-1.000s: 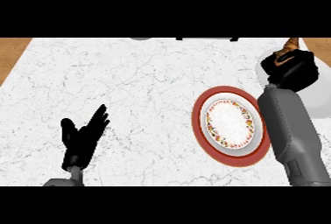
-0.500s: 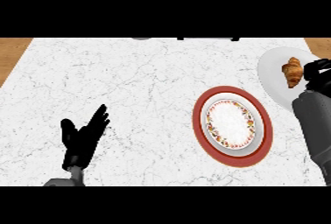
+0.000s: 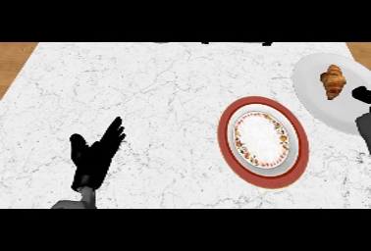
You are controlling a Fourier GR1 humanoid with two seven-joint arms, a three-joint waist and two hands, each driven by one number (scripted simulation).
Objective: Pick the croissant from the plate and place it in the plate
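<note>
From the head view, a croissant [image 3: 332,82] lies on a white plate [image 3: 310,95] at the far right of the marbled surface [image 3: 145,93]. The right robot hand [image 3: 361,93] is near it but shows only as a dark sliver at the frame's edge, so its state cannot be told. A red-rimmed plate [image 3: 227,123] with a patterned centre sits toward the middle. At lower left, the left robot hand [image 3: 92,151] rests open, fingers straight and spread.

A white marble counter [image 3: 159,88] with thin grey veins fills most of the frame, evenly lit. Brown wood [image 3: 14,61] shows at the upper left and upper right corners.
</note>
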